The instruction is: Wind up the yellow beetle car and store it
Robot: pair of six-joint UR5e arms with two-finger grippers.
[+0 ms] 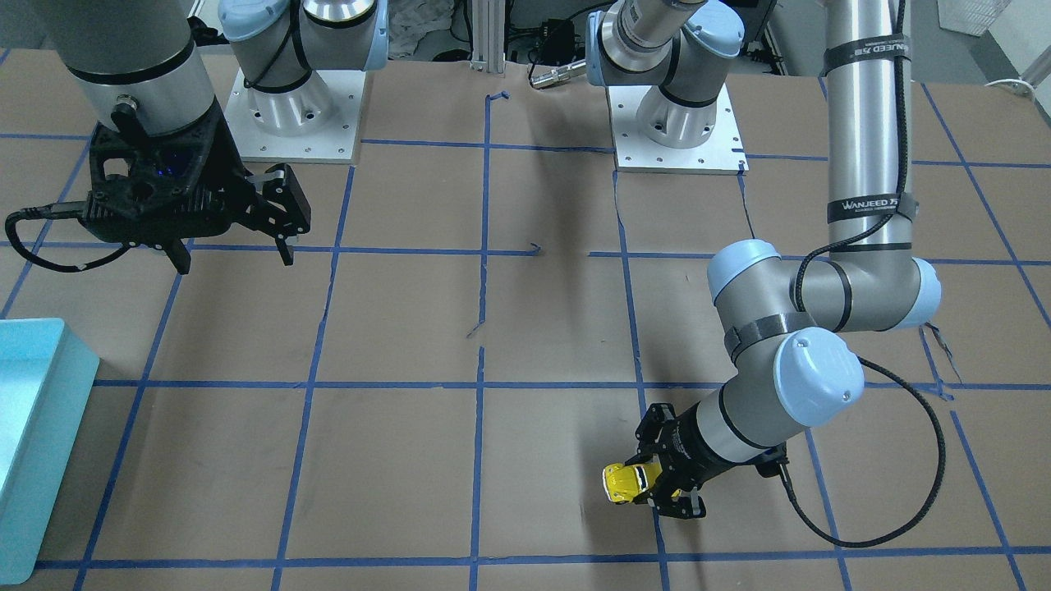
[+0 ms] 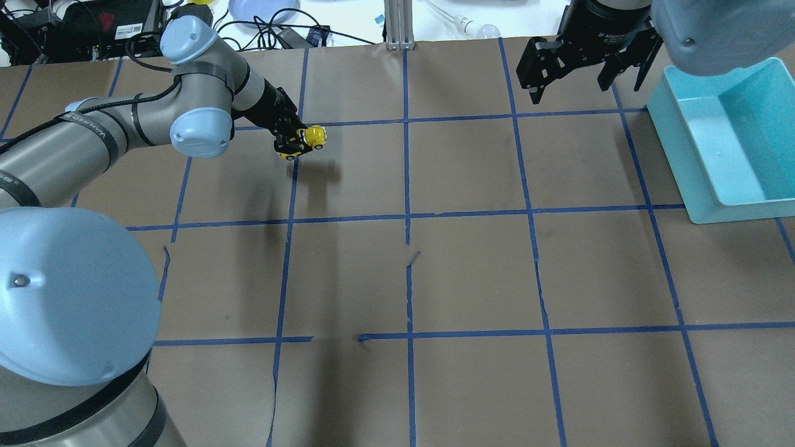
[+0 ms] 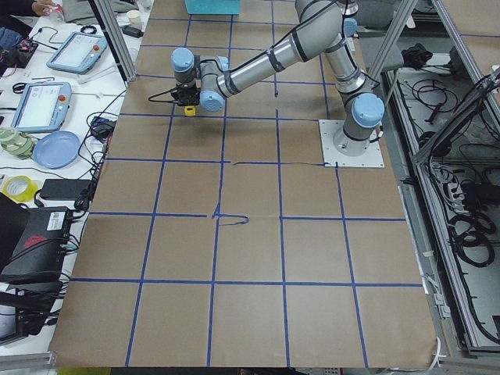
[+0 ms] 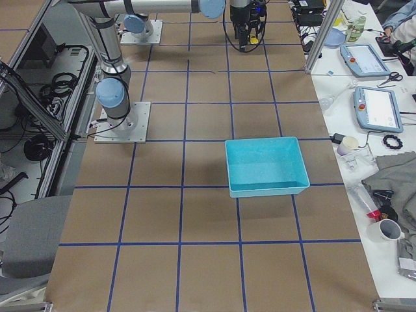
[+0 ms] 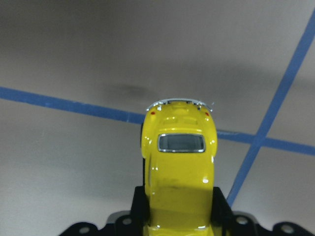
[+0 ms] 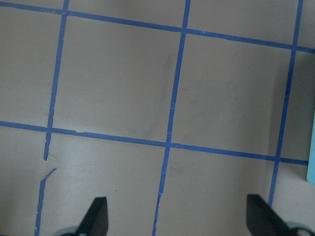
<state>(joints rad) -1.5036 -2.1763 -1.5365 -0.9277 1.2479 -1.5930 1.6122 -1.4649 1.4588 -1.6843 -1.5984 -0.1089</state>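
Note:
The yellow beetle car (image 1: 627, 482) is held in my left gripper (image 1: 657, 484), which is shut on its sides just above the brown table. The car also shows in the overhead view (image 2: 312, 137) sticking out of the left gripper (image 2: 295, 141), and in the left wrist view (image 5: 179, 162), rear window up, clamped between the black fingers (image 5: 139, 204). It is a small speck in the left side view (image 3: 189, 111). My right gripper (image 1: 230, 246) hangs open and empty over the far side of the table; it also shows in the overhead view (image 2: 571, 84), and its fingertips (image 6: 96, 216) stand wide apart.
A light blue bin (image 2: 726, 136) stands near the table edge on my right, close to the right gripper; it also shows in the front view (image 1: 33, 427) and right side view (image 4: 265, 166). Blue tape lines grid the brown table (image 2: 472, 267).

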